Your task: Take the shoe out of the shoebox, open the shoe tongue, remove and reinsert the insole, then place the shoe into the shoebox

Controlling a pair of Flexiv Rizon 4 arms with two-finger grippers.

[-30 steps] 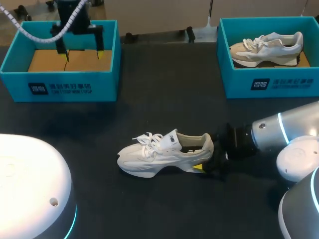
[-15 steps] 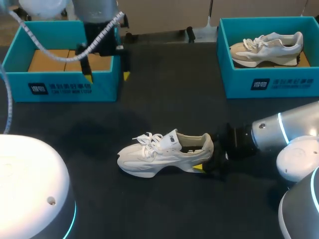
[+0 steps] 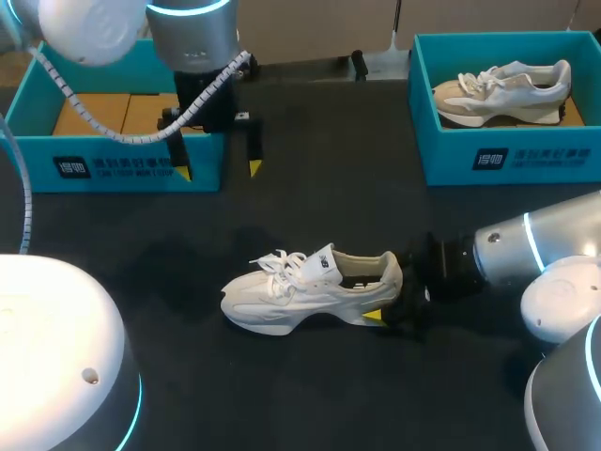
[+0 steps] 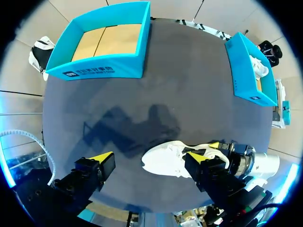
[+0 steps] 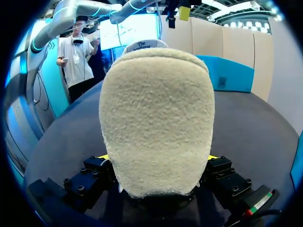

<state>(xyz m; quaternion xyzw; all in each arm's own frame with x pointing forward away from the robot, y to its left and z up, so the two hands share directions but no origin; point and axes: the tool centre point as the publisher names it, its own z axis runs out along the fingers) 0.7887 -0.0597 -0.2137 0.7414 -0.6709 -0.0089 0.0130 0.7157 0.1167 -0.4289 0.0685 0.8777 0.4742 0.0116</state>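
Note:
A white shoe (image 3: 300, 291) lies on its sole in the middle of the dark table, toe to the left; it also shows in the left wrist view (image 4: 165, 161). My right gripper (image 3: 390, 291) comes in from the right and is shut on the shoe's heel. In the right wrist view the fuzzy heel (image 5: 156, 118) fills the gap, with a yellow tip peeking out on each side. My left gripper (image 3: 218, 169) hangs open and empty above the table, by the near right corner of the empty left shoebox (image 3: 113, 164). The shoe lies below and ahead of it.
A second teal shoebox (image 3: 507, 155) at the back right holds another white and beige shoe (image 3: 502, 89). The left shoebox (image 4: 94, 71) has a bare cardboard floor. Dark tabletop lies between the boxes and around the shoe.
My left arm has swung out from over the left shoebox, toward the right and the front, to hang over the table. The right gripper and the shoe have not moved.

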